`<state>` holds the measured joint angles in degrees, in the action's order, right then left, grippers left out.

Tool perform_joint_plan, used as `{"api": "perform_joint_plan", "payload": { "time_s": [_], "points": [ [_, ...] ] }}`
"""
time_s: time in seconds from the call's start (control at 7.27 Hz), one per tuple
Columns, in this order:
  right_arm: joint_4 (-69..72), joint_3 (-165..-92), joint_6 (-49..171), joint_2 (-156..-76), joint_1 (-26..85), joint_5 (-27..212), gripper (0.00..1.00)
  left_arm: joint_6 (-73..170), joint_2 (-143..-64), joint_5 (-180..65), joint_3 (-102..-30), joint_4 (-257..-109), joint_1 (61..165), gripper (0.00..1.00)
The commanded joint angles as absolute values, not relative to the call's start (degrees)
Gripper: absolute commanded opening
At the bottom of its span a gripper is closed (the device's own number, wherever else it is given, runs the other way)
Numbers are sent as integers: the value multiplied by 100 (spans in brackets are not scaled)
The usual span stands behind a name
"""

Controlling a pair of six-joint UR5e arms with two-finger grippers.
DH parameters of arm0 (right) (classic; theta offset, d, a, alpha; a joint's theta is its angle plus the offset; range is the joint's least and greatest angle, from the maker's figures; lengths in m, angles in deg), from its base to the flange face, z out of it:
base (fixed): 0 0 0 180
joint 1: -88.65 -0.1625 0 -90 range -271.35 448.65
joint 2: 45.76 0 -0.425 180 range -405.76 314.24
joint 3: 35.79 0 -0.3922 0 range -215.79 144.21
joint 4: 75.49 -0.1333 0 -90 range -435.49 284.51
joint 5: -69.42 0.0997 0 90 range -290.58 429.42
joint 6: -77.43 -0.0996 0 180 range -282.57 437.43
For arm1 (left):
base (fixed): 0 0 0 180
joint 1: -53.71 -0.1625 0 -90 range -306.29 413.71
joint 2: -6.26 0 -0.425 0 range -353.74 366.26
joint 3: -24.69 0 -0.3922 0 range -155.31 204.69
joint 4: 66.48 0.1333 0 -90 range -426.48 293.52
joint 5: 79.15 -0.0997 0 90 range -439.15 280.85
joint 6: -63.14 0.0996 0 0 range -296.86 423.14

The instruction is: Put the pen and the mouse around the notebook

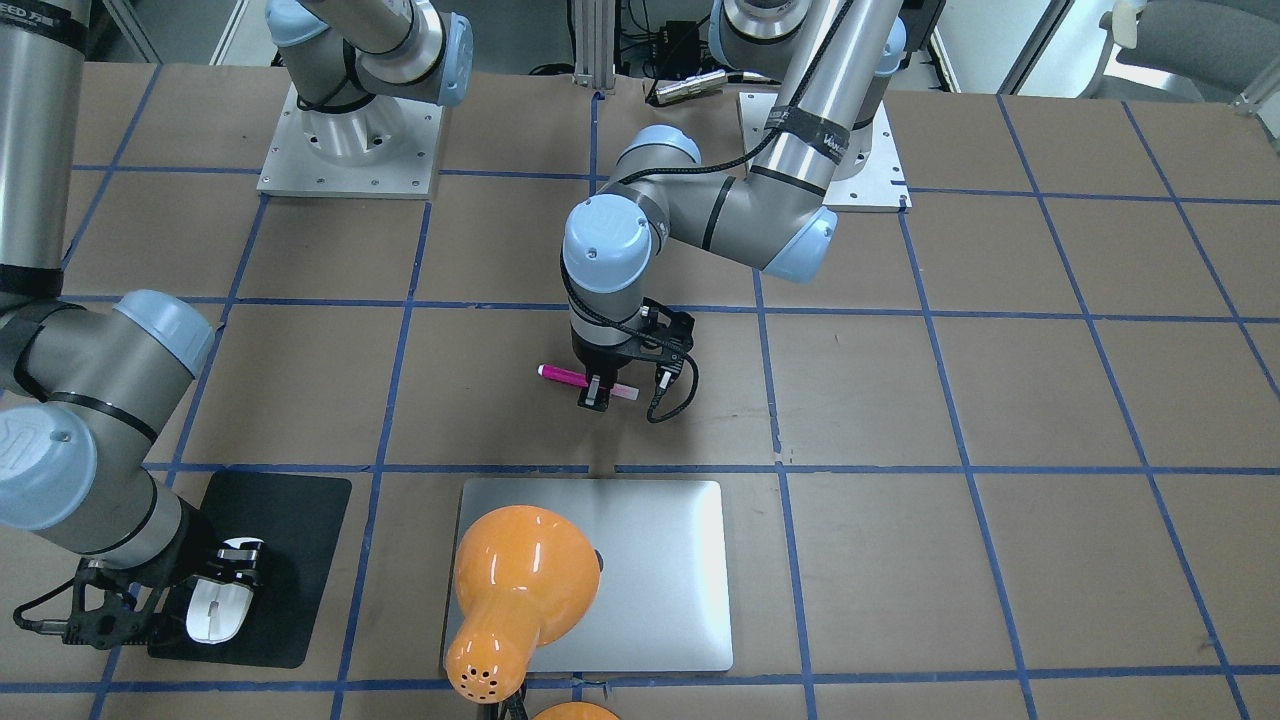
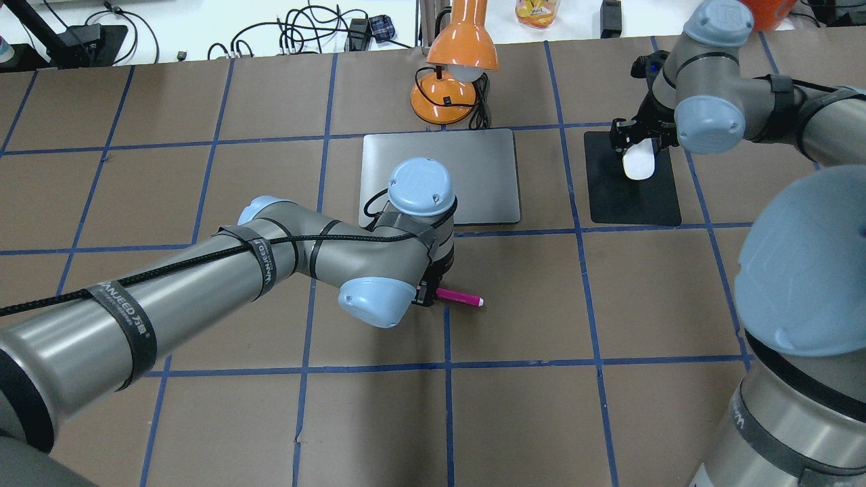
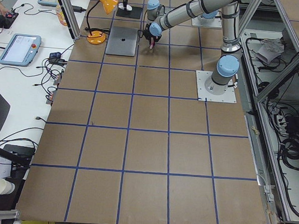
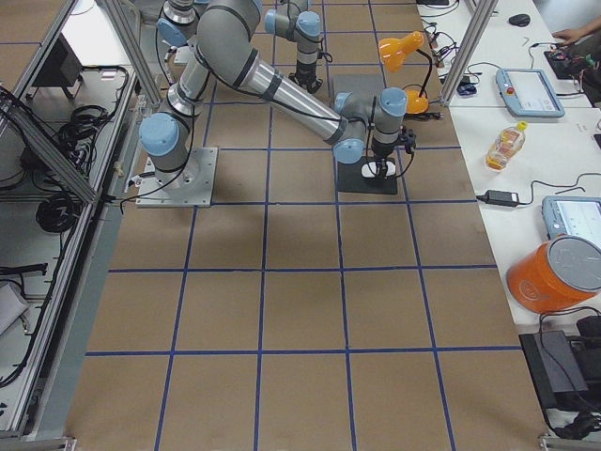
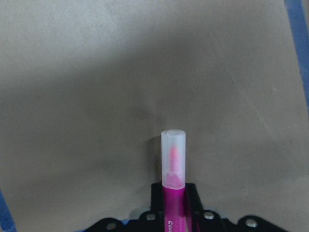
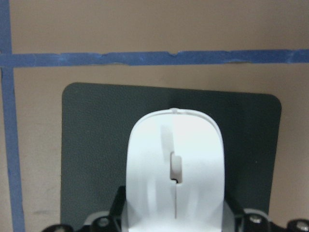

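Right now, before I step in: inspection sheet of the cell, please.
Surface: brown-paper table with blue tape grid.
Job's things: pen level in left pincer, on robot's side of notebook; mouse in right pincer, over black mat.
Clutter: orange lamp at notebook's far edge.
Pincers: right shut on mouse, left opening around pen.
Cables: lamp cord by its base; black cable along left arm.
Surroundings: benches with bottle, orange tub, pendant.

The left arm (image 2: 196, 291) and the right arm (image 2: 798, 284) are silver-grey metal tubes with pale blue round joint caps (image 2: 421, 184). A braided black cable (image 2: 169, 267) runs along the left one under black straps (image 2: 128, 325) with white lettering. Each has a square pale base plate (image 1: 350, 150) with small screws. The left gripper (image 1: 596, 392) and the right gripper (image 1: 225, 600) are black.
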<state>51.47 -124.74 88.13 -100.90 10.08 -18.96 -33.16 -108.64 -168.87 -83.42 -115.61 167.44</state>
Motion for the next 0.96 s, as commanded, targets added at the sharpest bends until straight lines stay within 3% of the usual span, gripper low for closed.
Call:
{"api": "perform_joint_plan", "payload": {
  "time_s": [0.0, 0.14, 0.41, 0.55, 0.69, 0.83],
  "points": [
    [5098, -12491, 8667, -10078, 1008, -1891, 47, -1466, -10556, -16915, -8238, -11936, 16306, 100],
    [5098, -12474, 8666, -10070, 1008, -1882, 56, -829, -10336, -16898, -8002, -12374, 16130, 100],
    [5028, -12448, 8640, -9990, 1008, -1882, 59, 1626, -9888, -16924, -7282, -13769, 15796, 100],
    [5028, -12447, 8562, -9991, 1008, -1882, 71, 2813, -9694, -17028, -6974, -14254, 15734, 100],
    [5028, -12447, 8552, -9999, 1008, -1882, 92, 3903, -9509, -17090, -6823, -14459, 15707, 100],
    [5028, -12439, 8543, -10017, 1008, -1882, 100, 4602, -9307, -17065, -6804, -14453, 15611, 100]
  ]
}}
